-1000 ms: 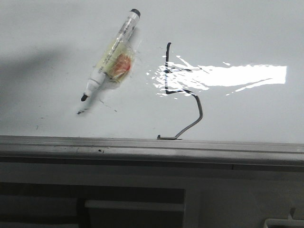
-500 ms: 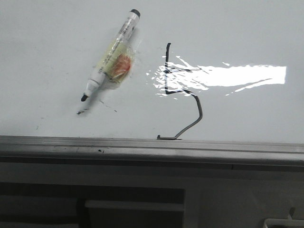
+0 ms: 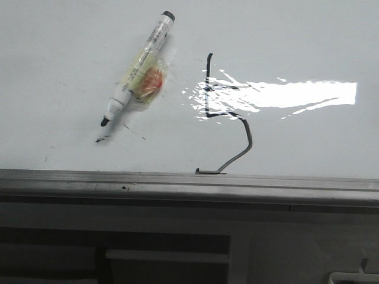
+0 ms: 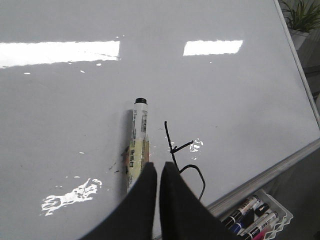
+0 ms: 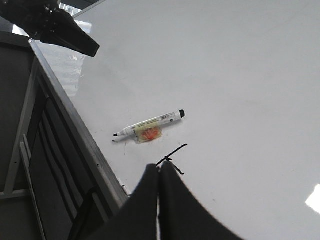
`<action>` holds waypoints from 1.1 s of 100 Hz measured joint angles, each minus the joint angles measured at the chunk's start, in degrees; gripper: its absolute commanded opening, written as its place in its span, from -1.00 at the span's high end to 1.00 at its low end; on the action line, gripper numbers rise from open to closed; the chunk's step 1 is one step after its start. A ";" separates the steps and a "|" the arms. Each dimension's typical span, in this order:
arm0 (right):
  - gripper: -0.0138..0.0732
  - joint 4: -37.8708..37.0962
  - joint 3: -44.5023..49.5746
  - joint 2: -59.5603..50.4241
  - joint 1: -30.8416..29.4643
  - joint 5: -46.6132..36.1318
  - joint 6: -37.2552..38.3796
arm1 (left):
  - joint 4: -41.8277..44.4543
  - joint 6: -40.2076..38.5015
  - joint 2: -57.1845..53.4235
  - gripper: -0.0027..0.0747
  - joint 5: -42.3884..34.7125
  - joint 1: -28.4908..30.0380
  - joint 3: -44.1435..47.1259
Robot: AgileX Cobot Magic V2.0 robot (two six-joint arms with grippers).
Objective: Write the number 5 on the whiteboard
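Whiteboard (image 3: 71, 35) big, flat, shiny, looks hard and slippery, grey rim along near edge. Number 5 (image 3: 228, 112) already drawn in thin black line near that rim, bright glare over its top part. Ink likely smudges if rubbed, so best not touch it. Marker (image 3: 137, 74) lies loose just beside number 5, cap off, tape round middle; looks light, stiff, would take hold at taped middle. Left gripper (image 4: 158, 170) fingers pressed together, holding nothing. Right gripper (image 5: 159, 172) fingers pressed together, holding nothing

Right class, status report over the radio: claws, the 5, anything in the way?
Left claw shut, empty. Right claw shut, empty. Number 5 drawn on the whiteboard. Marker lies uncapped on the board beside it; nothing covers the digit.
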 measured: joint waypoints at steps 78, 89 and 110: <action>0.83 -0.13 0.00 0.00 0.00 0.00 0.16 | 24.19 -12.61 -28.18 0.98 -6.82 17.91 18.10; 0.83 -0.13 0.00 0.00 0.00 0.00 0.16 | 28.93 -21.99 -32.48 0.98 -3.12 25.20 21.82; 0.83 -0.13 0.00 0.00 0.00 0.00 0.16 | 33.06 -26.18 -33.11 0.98 7.29 33.54 23.70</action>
